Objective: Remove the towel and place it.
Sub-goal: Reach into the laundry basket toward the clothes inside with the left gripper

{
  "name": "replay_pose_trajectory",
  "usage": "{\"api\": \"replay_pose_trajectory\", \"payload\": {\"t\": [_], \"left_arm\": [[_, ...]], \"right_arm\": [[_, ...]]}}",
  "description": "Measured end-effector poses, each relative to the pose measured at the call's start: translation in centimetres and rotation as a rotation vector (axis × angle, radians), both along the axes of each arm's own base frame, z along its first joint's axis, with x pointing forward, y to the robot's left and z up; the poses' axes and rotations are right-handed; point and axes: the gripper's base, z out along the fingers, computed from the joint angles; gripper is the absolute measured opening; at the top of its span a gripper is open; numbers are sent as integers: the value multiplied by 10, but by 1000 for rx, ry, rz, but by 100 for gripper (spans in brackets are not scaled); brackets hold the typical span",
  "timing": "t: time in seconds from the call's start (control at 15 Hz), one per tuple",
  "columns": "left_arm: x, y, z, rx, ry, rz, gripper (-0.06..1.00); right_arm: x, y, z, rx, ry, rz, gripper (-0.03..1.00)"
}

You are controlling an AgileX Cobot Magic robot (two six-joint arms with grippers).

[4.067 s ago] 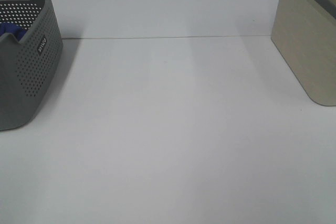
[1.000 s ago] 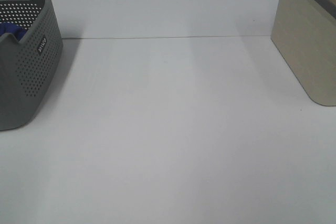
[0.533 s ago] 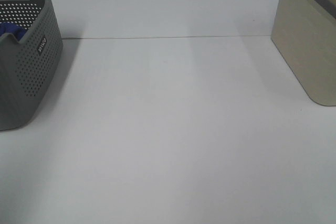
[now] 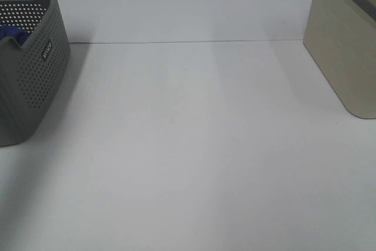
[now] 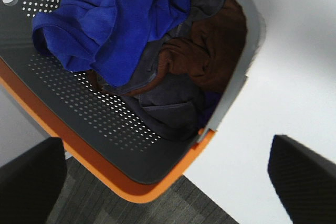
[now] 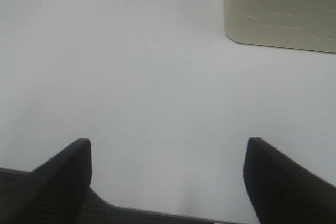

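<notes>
Gaping wide: left hand [image 5: 168, 182] above towel [image 5: 115, 24] in grey basket [image 5: 105, 119], right hand [image 6: 170, 182] above table [image 6: 157, 77]; label [image 4: 47, 51] unreadable.

The grey basket [image 4: 35, 80] at the left is cut off by the edge, and its wall hides most of the towel [image 4: 10, 32]. Its label [image 4: 46, 51] is too small to read. The beige box [image 4: 343, 57] on the right is cut off too. The towel covers part of a brown cloth [image 5: 210, 51] and a dark grey cloth [image 5: 170, 111].
</notes>
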Motion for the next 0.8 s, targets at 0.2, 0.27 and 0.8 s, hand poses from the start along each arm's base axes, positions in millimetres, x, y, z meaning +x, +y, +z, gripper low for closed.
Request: {"api": "replay_pose_trajectory", "payload": {"t": [0.2, 0.27, 0.8], "left_arm": [[68, 11, -19, 137, 61, -23, 99], [88, 14, -28, 171, 78, -40, 99], [191, 39, -149, 297, 144, -166, 99]], "right_arm": [[0, 0, 0, 0, 0, 0, 78], [0, 0, 0, 0, 0, 0, 78], [0, 0, 0, 1, 0, 1, 78]]}}
